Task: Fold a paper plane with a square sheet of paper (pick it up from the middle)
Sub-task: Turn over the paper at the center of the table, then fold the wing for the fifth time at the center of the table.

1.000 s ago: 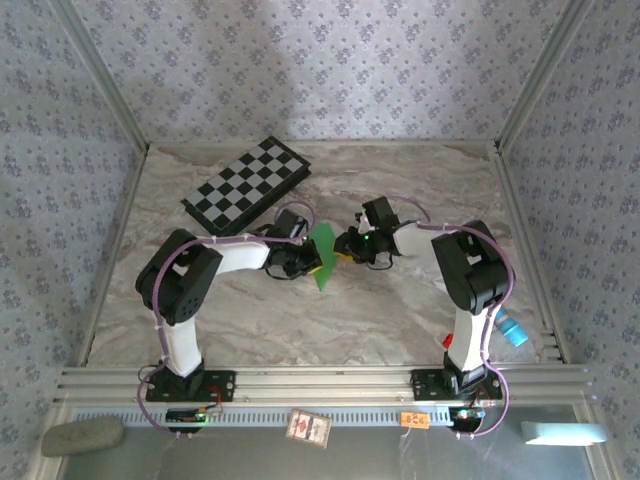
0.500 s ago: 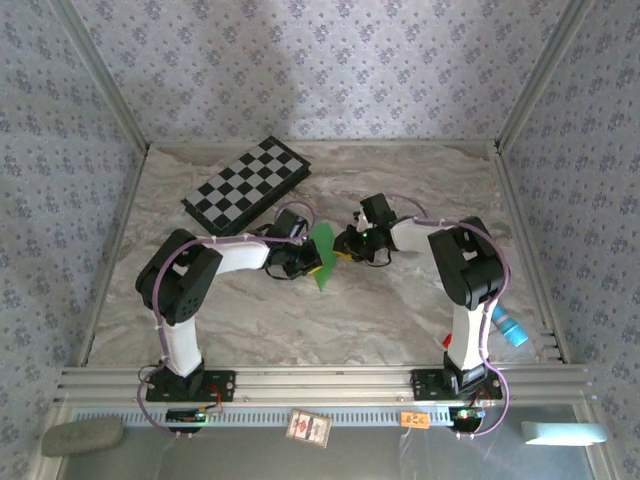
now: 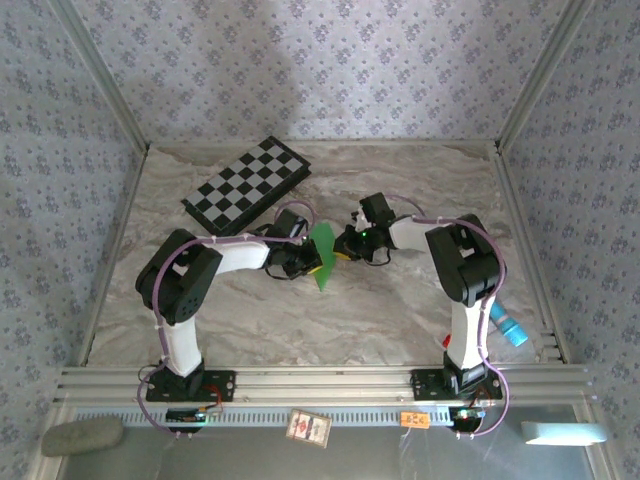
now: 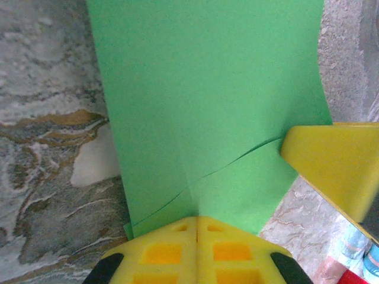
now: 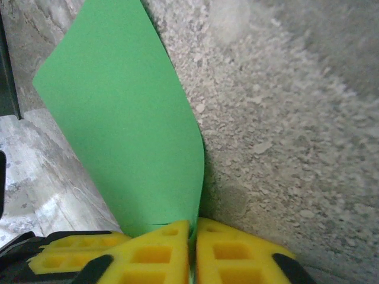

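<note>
While the checkered board (image 3: pixel 247 183) lies at the upper left of the overhead view, the left gripper (image 3: pixel 303 263), just left of centre, has its pads pressed together on the paper plane (image 3: pixel 322 256), a bright-green creased sheet at mid-frame over the marble table (image 3: pixel 400 320). Just right of it, the right gripper (image 3: pixel 344 249) pinches the sheet's opposite edge, pads closed on the paper.
</note>
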Available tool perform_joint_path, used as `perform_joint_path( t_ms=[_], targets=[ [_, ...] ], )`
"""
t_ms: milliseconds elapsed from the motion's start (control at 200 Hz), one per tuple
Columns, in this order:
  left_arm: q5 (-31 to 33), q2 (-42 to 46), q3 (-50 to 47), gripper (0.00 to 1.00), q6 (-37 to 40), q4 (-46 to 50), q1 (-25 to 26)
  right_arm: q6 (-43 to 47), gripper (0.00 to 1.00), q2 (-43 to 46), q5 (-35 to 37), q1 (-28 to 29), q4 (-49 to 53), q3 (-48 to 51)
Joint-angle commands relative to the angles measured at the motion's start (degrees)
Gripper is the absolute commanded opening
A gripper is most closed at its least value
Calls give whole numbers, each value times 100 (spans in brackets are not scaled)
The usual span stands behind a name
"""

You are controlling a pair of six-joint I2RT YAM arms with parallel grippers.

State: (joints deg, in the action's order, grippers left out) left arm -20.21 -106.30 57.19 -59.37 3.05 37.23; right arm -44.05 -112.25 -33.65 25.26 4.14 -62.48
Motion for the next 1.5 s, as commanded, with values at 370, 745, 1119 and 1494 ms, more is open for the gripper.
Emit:
perform_joint_path(
  t_ms=[370,745,1119,1494],
  targets=[
    [68,839,-122,20,-132,-98,117,-783,1,1123,1126,31,-1273,1162],
    [9,457,-287,14,-890,-947,225,-1532,1,1661,1976,241,-1314,1765],
    [181,-210,-28,9,-1041,-1030,179,-1810,1,1616,1804,261,-1701,1986],
    [-88,-461,-18,6,-834,-246,57,-1774,26,1399,997,-96,-1647,1987]
  ],
)
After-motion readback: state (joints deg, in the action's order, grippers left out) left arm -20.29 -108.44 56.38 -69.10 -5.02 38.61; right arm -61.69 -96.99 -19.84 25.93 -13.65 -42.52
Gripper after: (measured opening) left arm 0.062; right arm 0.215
